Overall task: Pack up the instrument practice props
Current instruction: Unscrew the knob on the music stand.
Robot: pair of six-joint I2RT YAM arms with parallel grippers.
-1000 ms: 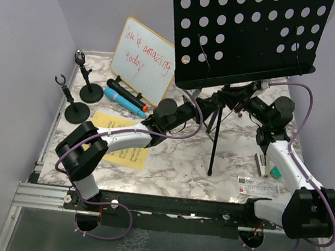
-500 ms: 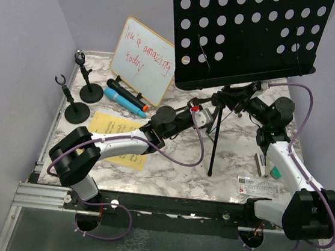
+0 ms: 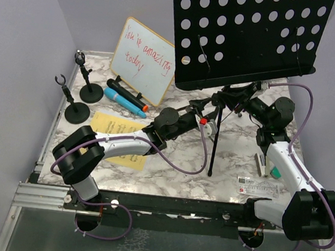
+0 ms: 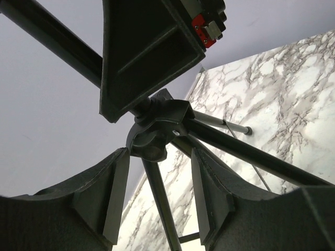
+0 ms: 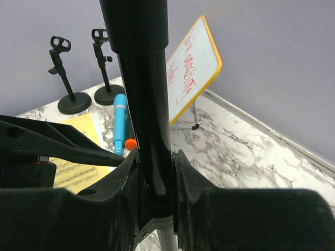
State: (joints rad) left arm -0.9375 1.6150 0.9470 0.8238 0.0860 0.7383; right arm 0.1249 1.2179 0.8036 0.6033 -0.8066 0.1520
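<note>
The tall black perforated music desk [image 3: 250,38] stands on its tripod [image 3: 214,137] at the back right. My right gripper [image 3: 241,102] is shut on the stand's black pole [image 5: 144,104], with its jaws [image 5: 156,172] pressed on both sides. My left gripper [image 3: 203,116] is open just below the tripod hub [image 4: 157,133]. The hub's knob is just ahead of its fingertips, with the legs beyond. The blue microphone [image 3: 122,100] and black microphone [image 3: 123,90] lie by the whiteboard. Two mic holders [image 3: 90,91] [image 3: 76,111] stand at the far left. Yellow sheet music [image 3: 116,124] lies under my left arm.
The wood-framed whiteboard [image 3: 143,59] with red writing leans at the back left. A small stapler [image 3: 263,165] and a clear ruler [image 3: 257,185] lie at the front right beside my right arm. Purple walls close in the table on the left, back and right.
My left gripper has turned and opened just under the tripod hub, so the hub's knob is just ahead of its open fingers. The right gripper has kept its hold on the pole.
</note>
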